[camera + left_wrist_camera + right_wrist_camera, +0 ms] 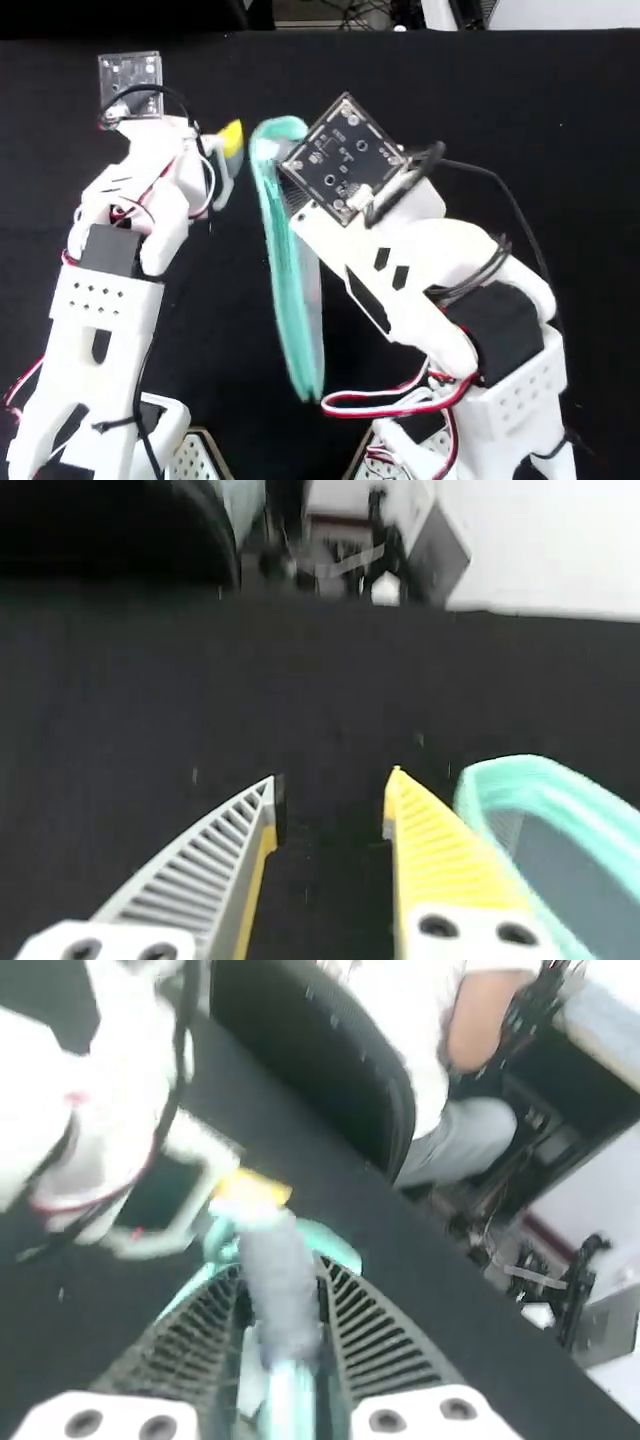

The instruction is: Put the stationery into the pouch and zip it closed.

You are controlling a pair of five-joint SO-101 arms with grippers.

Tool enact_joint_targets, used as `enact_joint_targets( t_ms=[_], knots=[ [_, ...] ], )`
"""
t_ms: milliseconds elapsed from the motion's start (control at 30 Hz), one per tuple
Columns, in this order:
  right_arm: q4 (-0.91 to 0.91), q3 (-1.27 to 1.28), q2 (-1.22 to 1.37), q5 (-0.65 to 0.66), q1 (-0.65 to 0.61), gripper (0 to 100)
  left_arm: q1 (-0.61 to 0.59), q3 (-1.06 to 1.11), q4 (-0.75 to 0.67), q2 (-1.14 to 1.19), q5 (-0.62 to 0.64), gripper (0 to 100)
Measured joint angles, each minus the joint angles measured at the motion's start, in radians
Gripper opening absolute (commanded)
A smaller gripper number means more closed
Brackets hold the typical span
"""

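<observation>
My right gripper [280,1265] is closed down on the pouch [282,1305], both dark ribbed fingers pressing its sides with only the pouch's thickness between them. My left gripper [332,780] stands open, a clear gap between its grey finger and its yellow finger, with nothing in it but the black table [150,700] below.

The pouch [290,290] has mint-green trim around a greyish panel. From the high view it shows as a long, narrow strip on edge between my two arms, one end curling by the yellow finger of my left gripper [226,152], the other end back toward my bases. From my left wrist, its green rim [520,778] curves just beside the yellow finger; I cannot tell whether they touch, nor whether its zip is open.
</observation>
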Motion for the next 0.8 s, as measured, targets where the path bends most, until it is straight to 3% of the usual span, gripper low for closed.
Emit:
enact_joint_targets(
  t_ms=[167,400,633,800],
  knots=[
    [-0.044,-0.021,0.031,-0.002,-0.002,1.2,-0.025,-0.009,0.198,-0.106,0.002,20],
    [-0.129,-0.023,0.153,-0.002,0.063,1.2,-0.086,0.051,0.324,-0.365,-0.061,20],
    [-0.132,-0.023,0.157,-0.002,0.101,1.2,-0.087,0.276,0.293,-0.600,-0.092,20],
    [-0.086,-0.023,0.157,0.035,0.101,1.2,-0.057,0.336,0.229,-0.634,-0.095,29]
  ],
)
